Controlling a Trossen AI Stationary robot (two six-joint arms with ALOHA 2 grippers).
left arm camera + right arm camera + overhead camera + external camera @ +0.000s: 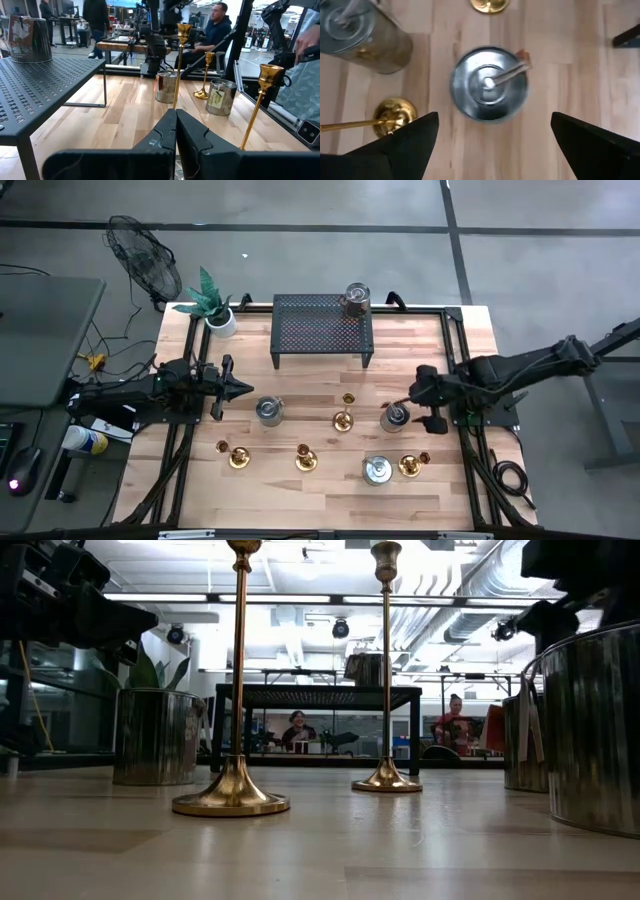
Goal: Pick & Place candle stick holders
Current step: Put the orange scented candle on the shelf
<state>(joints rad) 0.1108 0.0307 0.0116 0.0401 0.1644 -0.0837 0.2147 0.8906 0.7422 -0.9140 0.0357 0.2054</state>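
Right gripper (pixel 408 402) wide open, nothing held, above lidded silver tin (pixel 394 417) at centre-right – not over slim gold candle stick holders (pixel 344 418), nearest at its 9 o'clock; closing here risks grabbing tin. Left gripper (pixel 243 388) shut, empty, waiting – table's 9 o'clock

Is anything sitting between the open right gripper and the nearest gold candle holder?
Yes. The right gripper hangs open directly over a silver tin, which sits between it and the gold candle holder beyond.
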